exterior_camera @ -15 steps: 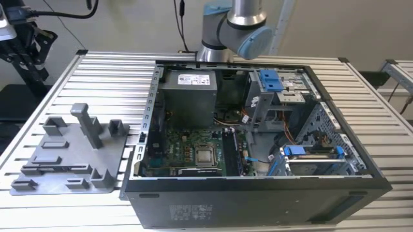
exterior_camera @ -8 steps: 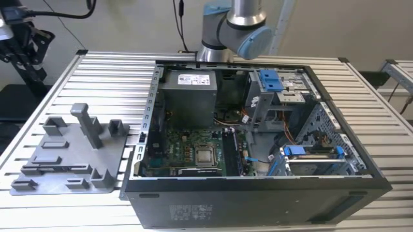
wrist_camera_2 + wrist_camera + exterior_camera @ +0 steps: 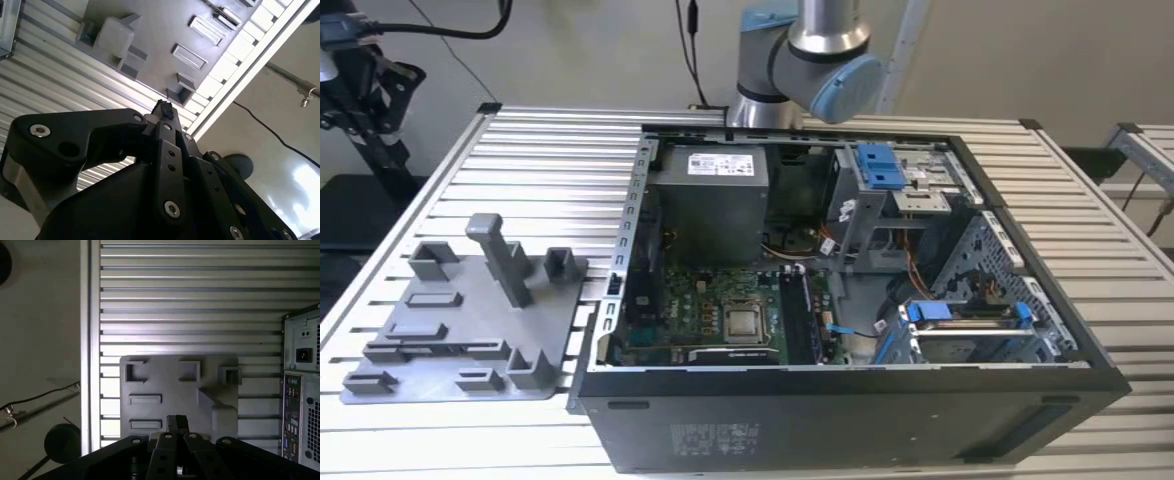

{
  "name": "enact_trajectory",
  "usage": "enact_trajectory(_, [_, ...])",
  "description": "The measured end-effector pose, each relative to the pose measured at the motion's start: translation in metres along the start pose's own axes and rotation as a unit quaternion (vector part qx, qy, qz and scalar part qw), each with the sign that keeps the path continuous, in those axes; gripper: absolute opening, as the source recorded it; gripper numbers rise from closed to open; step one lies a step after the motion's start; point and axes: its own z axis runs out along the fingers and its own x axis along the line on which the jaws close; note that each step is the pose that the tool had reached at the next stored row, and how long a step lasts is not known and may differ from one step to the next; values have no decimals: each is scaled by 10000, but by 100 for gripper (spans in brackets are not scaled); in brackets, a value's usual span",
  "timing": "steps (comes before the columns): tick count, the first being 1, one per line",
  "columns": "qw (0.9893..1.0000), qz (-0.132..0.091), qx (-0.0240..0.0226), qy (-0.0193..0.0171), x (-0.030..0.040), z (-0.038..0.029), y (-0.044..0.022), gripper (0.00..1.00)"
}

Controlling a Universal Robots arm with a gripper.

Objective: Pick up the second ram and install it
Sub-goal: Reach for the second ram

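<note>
One gripper (image 3: 177, 419), fingers pinched together with nothing seen between them, hangs above the grey fixture plate (image 3: 170, 382).
Plate lies straight past the fingertips in both wrist views. Slatted table (image 3: 190, 290) beyond, open PC case (image 3: 854, 420) farther. Where the second ram lies and its long axis: cannot tell. Memory slots (image 3: 797, 315) run near-to-far in the exterior view.

Rear of the hand (image 3: 177, 420) beyond first wrist view's edge

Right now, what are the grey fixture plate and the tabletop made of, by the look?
Fixture plate: probably plastic; matte, uniform grey, blocky posts, no shine. Tabletop: likely aluminium; bare silvery ribbed slats that catch the light.
</note>
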Motion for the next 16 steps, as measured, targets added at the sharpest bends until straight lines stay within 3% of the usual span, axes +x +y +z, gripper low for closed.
enact_trajectory(16, [10000,-7,0,0,49,3,-27,11])
